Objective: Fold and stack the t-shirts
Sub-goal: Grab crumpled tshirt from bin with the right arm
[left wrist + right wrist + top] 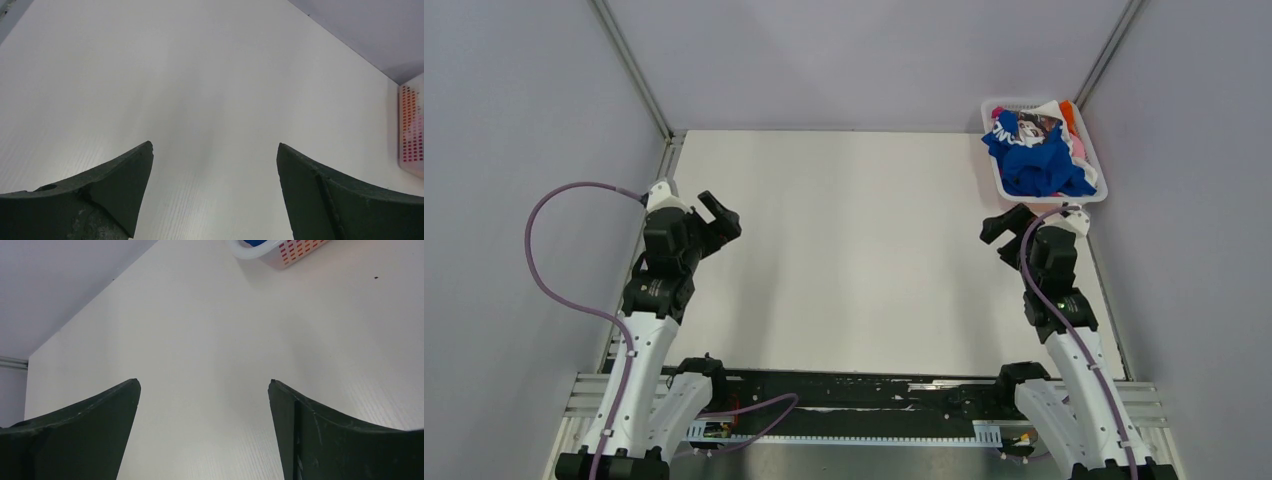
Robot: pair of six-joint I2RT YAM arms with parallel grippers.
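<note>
White basket (1024, 100) at table (854, 250) corner

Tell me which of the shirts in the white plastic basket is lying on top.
The royal blue cloth t-shirt with the cartoon print; the other shirts only peek out around its edges.

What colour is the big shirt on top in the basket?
The shirt is royal blue; the top external view shows it best.

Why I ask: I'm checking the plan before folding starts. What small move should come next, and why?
Probably the right arm's fingers should reach forward to the basket and pinch the blue shirt on top. All the shirts lie heaped in the basket, none on the table, and those fingers are open, empty and nearest to it.
</note>
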